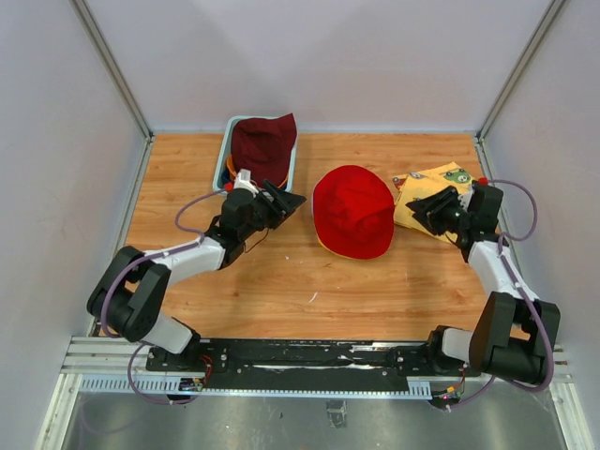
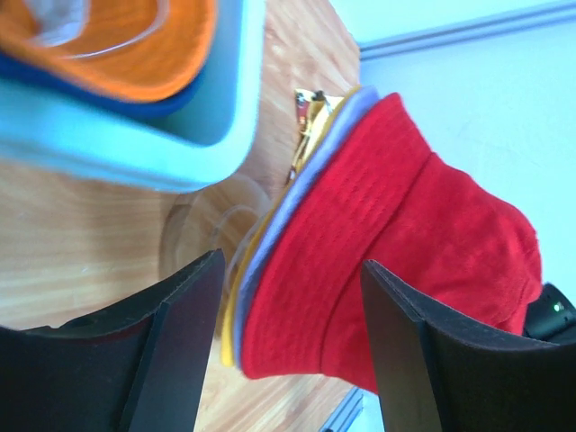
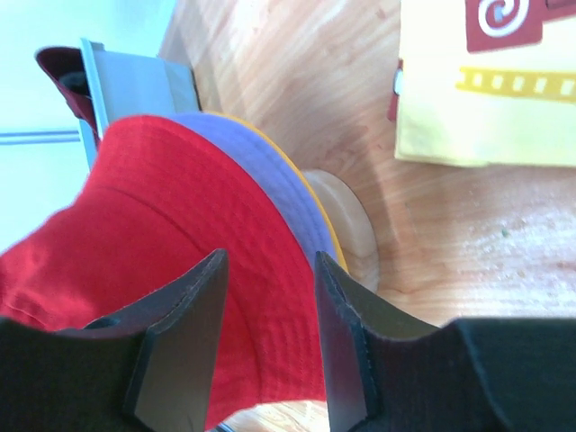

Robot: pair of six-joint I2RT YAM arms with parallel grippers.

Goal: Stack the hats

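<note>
My left gripper and right gripper stand parted, holding nothing, flanking the red hat — wooden table shows beside each brim edge, teal tub behind my left.

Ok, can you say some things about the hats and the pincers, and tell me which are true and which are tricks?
1. The red hat is on top of the middle pile. True.
2. The maroon hat lies on the bare table. False: it sits in the tub.
3. The left pincer holds the red hat. False: it is open and holds nothing.
4. A lavender hat lies right under the red hat. True.
5. The right pincer is open. True.
</note>
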